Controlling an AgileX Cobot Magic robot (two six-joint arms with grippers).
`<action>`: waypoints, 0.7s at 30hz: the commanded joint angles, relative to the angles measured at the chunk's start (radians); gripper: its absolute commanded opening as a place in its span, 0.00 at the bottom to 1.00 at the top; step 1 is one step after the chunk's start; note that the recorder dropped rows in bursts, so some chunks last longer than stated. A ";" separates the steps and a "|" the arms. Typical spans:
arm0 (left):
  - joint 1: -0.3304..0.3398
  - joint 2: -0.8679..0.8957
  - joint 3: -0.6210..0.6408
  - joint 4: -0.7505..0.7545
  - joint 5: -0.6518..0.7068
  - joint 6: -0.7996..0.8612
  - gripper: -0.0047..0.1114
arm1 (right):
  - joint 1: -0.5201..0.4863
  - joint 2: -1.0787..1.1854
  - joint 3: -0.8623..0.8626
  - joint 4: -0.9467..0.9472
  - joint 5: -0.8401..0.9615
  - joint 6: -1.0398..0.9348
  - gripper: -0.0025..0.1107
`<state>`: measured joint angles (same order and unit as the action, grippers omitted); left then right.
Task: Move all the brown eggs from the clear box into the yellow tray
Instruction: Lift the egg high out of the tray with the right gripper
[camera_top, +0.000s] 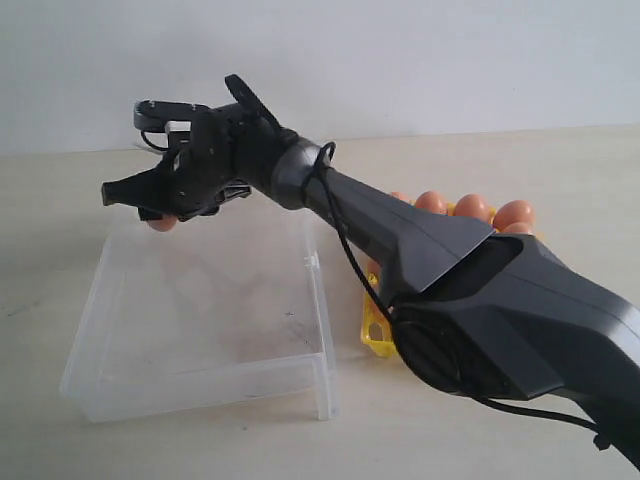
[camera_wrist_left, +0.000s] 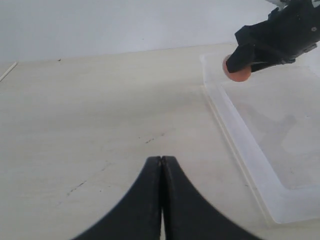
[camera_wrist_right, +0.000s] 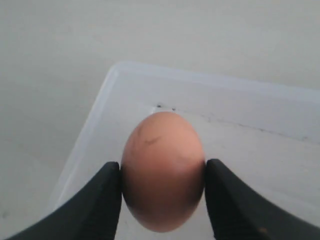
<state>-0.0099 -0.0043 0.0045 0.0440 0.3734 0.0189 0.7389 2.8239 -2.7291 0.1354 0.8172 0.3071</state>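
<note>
Your left gripper (camera_wrist_left: 161, 161) sits over bare bench (camera_wrist_left: 90, 125) beside the clear box (camera_top: 322, 300), jaws pressed together, nothing between them. Across to the box's far left corner: your right gripper (camera_wrist_right: 163, 166) has its jaws clamped on one brown egg (camera_wrist_right: 162, 145), gripped by its sides. Just right of the box, the yellow tray (camera_top: 376, 338) lies partly hidden behind the arm (camera_top: 420, 240), more brown eggs (camera_top: 472, 207) sitting in it.

An orange-brown shell with faint darker streaks is seen on the brown egg (camera_wrist_right: 162, 172). The right tool (camera_top: 150, 207) and left tool (camera_wrist_left: 161, 200) are coloured black. The clear box (camera_top: 200, 335) is colourless, the yellow tray (camera_top: 377, 340) bright yellow, the worktop (camera_wrist_left: 100, 100) pale beige, flecked with dark scratches.
</note>
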 joint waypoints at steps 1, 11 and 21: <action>0.003 0.004 -0.005 0.003 -0.001 0.003 0.04 | -0.014 -0.089 -0.012 -0.014 0.075 -0.091 0.02; 0.003 0.004 -0.005 0.003 -0.001 0.003 0.04 | -0.032 -0.153 -0.010 0.151 0.106 -0.237 0.02; 0.003 0.004 -0.005 0.003 -0.001 0.003 0.04 | -0.060 -0.058 -0.010 0.235 -0.267 -0.289 0.02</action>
<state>-0.0099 -0.0043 0.0045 0.0440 0.3734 0.0189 0.6852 2.7512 -2.7333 0.3376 0.6581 0.0333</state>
